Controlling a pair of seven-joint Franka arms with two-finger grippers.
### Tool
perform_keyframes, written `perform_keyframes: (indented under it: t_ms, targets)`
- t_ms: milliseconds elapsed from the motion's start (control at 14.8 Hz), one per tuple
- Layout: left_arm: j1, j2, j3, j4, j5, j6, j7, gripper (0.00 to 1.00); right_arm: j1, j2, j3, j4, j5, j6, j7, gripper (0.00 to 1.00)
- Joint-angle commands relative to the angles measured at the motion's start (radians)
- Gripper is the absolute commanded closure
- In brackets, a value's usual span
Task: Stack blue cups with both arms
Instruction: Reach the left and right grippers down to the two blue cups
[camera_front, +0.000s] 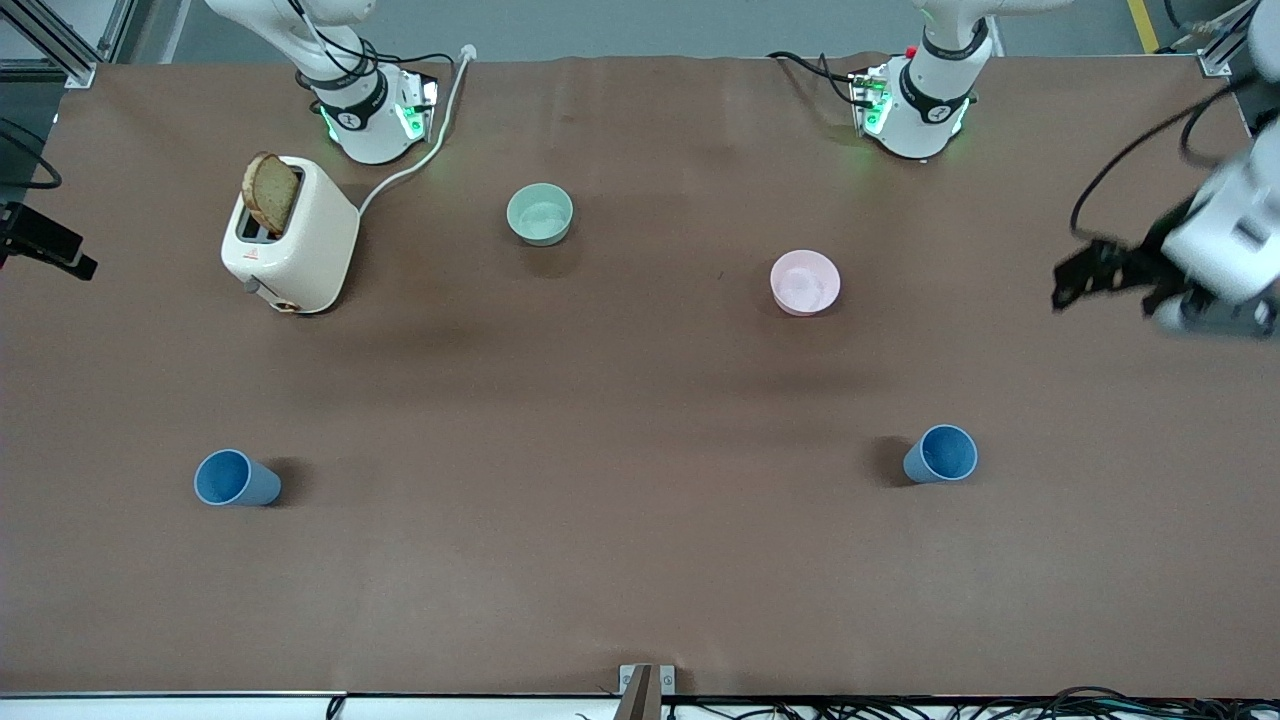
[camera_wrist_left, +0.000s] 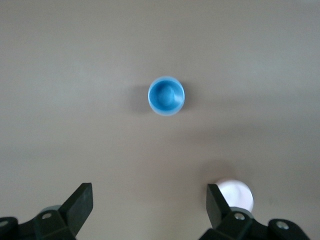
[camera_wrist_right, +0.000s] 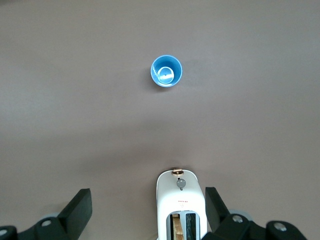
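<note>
Two blue cups stand upright and apart on the brown table, both near the front camera's side. One blue cup (camera_front: 237, 479) is toward the right arm's end and shows in the right wrist view (camera_wrist_right: 166, 71). The other blue cup (camera_front: 941, 454) is toward the left arm's end and shows in the left wrist view (camera_wrist_left: 166, 95). My left gripper (camera_front: 1078, 276) (camera_wrist_left: 149, 205) is open and empty, high over the left arm's end of the table. My right gripper (camera_wrist_right: 148, 210) is open and empty, high over the toaster; it shows at the left edge of the front view.
A white toaster (camera_front: 290, 235) (camera_wrist_right: 181, 205) with a bread slice (camera_front: 270, 192) stands near the right arm's base, its cord running toward that base. A mint-green bowl (camera_front: 540, 214) and a pink bowl (camera_front: 805, 282) (camera_wrist_left: 234, 195) sit mid-table, farther from the front camera than the cups.
</note>
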Motion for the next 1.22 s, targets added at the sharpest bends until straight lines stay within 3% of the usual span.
perform_keyframes:
  t_ms: [0, 271, 542, 678, 881, 1153]
  targets:
    - [0.023, 0.103, -0.001, -0.074, 0.008, 0.195, 0.002, 0.0, -0.009, -0.006, 0.003, 0.0, 0.019, 0.0, 0.001, 0.0]
    - [0.024, 0.252, -0.001, -0.091, 0.036, 0.332, 0.004, 0.0, -0.023, 0.082, 0.003, -0.016, 0.028, 0.106, -0.026, 0.0]
    - [0.029, 0.344, -0.003, -0.089, 0.037, 0.388, 0.004, 0.06, -0.115, 0.266, 0.001, -0.017, 0.137, 0.285, -0.179, 0.0]
    - [0.026, 0.378, -0.003, -0.089, 0.037, 0.397, 0.004, 0.23, -0.123, 0.361, 0.001, -0.019, 0.139, 0.363, -0.19, 0.0]
    - [0.023, 0.411, -0.003, -0.089, 0.037, 0.42, 0.004, 0.38, -0.134, 0.49, 0.004, -0.02, 0.148, 0.471, -0.199, 0.0]
    - [0.017, 0.44, -0.004, -0.075, 0.031, 0.423, 0.002, 0.74, -0.138, 0.556, 0.004, -0.025, 0.177, 0.5, -0.235, 0.01]
